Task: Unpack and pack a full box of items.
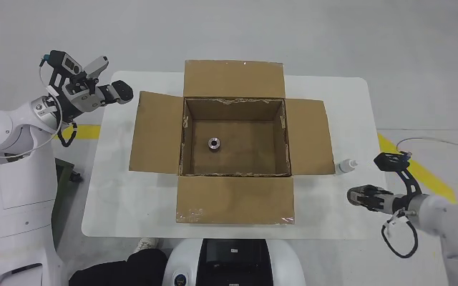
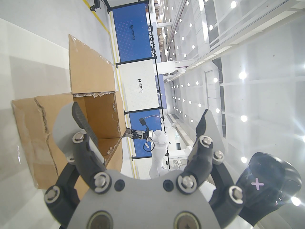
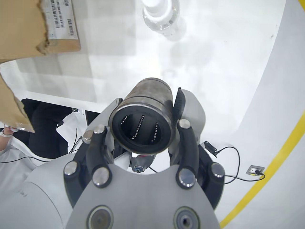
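Our right gripper [image 3: 147, 96] is clamped on a steel bearing [image 3: 143, 117], whose long axis runs out along the fingers, near the table's right edge. The box [image 1: 236, 200] lies to its left, past the right flap. A bottle [image 1: 347, 165] stands between them, slightly farther off. One ring [image 1: 213, 144] sits in the box. Our left gripper [image 2: 140, 110] hangs wide and empty at the far left, so we judge the next move is the right arm's.

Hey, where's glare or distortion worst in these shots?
Left wrist view: ceiling lamps flare into starbursts, straight lines bow. Right wrist view: white table washes out around the clear white-capped bottle. Top view: even light, soft shadow inside the brown cardboard box.
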{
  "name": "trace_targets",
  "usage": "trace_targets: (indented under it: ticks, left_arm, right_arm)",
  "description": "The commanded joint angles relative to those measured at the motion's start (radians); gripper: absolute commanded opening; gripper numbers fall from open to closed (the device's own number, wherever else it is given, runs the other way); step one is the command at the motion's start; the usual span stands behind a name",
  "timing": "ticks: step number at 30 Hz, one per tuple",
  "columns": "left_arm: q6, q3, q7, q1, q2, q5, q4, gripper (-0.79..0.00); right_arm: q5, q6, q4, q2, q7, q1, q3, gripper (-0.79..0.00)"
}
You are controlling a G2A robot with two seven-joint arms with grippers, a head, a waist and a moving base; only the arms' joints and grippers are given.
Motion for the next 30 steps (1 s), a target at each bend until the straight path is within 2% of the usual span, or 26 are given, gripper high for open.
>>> trace_targets:
  ticks: [1, 10, 20, 30]
  left_arm:
    - [0.0, 0.0, 0.0, 0.0, 0.0, 0.0, 0.0, 0.0]
    - [0.0, 0.0, 0.0, 0.0, 0.0, 0.0, 0.0, 0.0]
    - [0.0, 0.0, 0.0, 0.0, 0.0, 0.0, 0.0, 0.0]
    - [0.0, 0.0, 0.0, 0.0, 0.0, 0.0, 0.0, 0.0]
  right_arm:
    - [-0.011, -0.001, 0.022, 0.0, -0.019, 0.003, -0.017, -0.785]
    - [-0.049, 0.025, 0.082, -0.001, -0.106, 0.039, -0.108, -0.785]
    - [-0.131, 0.084, 0.089, -0.002, -0.133, 0.093, -0.22, -0.785]
    - [-0.188, 0.146, 0.106, -0.006, -0.174, 0.118, -0.284, -0.785]
